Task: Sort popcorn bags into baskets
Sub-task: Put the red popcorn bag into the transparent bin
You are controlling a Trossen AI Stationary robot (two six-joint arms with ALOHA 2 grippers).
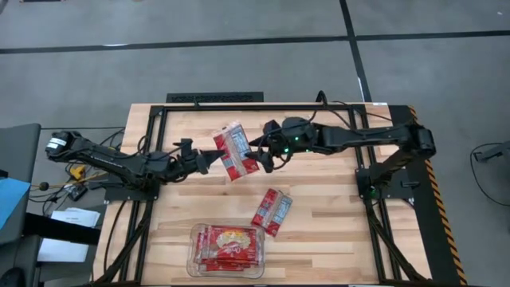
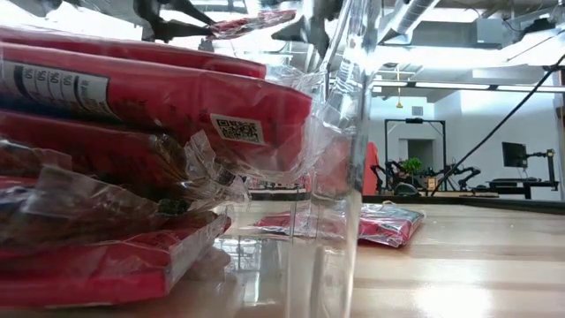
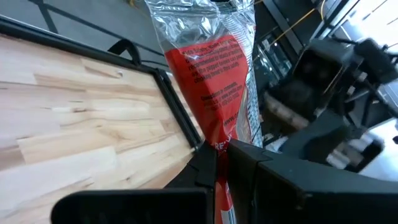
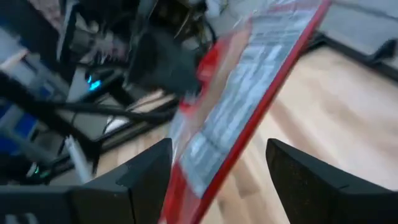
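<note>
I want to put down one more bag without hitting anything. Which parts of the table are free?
Bare wood lies to the left of the tub, under the left claw, and along the right side past the loose bag. It is crowded at the back middle, where both claws meet around the lifted bag, the right claw open.

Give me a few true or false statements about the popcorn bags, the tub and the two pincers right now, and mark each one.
1. The left pincer is shut on a popcorn bag held above the table. True.
2. The right pincer is clamped on that bag. False: its fingers stand open beside it.
3. The clear tub is empty. False: red bags lie in it.
4. Another bag lies on the table outside the tub. True.
</note>
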